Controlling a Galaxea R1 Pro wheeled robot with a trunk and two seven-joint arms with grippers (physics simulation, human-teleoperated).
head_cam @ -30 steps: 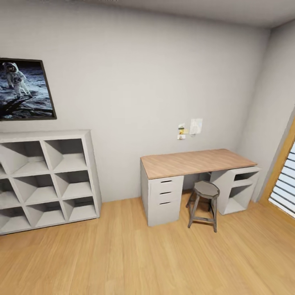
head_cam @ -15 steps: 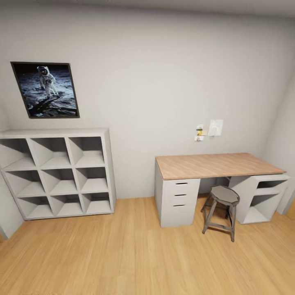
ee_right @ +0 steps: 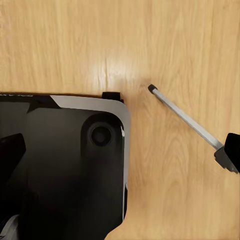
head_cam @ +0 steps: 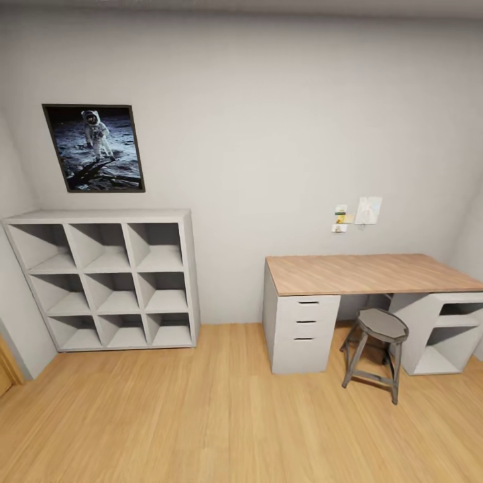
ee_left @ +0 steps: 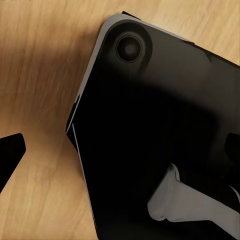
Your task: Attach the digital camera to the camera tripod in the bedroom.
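Bedroom wall [head_cam: 268, 121] ahead of me in the head view, white over a light wood floor [head_cam: 201, 416].

At about 9 o'clock stands a grey cube shelf [head_cam: 107, 280], three rows of three open cubbies; each one I can see into shows just its own grey inner walls. Above it, at 10 o'clock, a dark-framed astronaut poster [head_cam: 95, 147] hangs on the wall.

At 4 o'clock sits the wood-topped desk [head_cam: 376, 272]. Its left pedestal [head_cam: 303, 332] carries three drawers, all closed, so I cannot tell what they hold. The right pedestal [head_cam: 446, 335] has open compartments, cut off by the picture's edge; what I see of them is plain grey. A round grey stool [head_cam: 379, 352] stands on the floor just in front of the desk's knee gap. A few small notes [head_cam: 355, 215] are pinned on the wall above the desk, at 3 o'clock.

Both wrist views look down on the robot's black base [ee_left: 160, 125] and the floor. For the right gripper [ee_right: 120, 152], dark fingertips [ee_right: 11, 150] sit at opposite edges of the picture, spread wide with nothing between them. A thin silver rod [ee_right: 182, 117] lies over the floor near one tip; I cannot tell what it belongs to. For the left gripper [ee_left: 120, 150], one tip shows against the floor, the other is lost against the base, so I cannot tell its spread.
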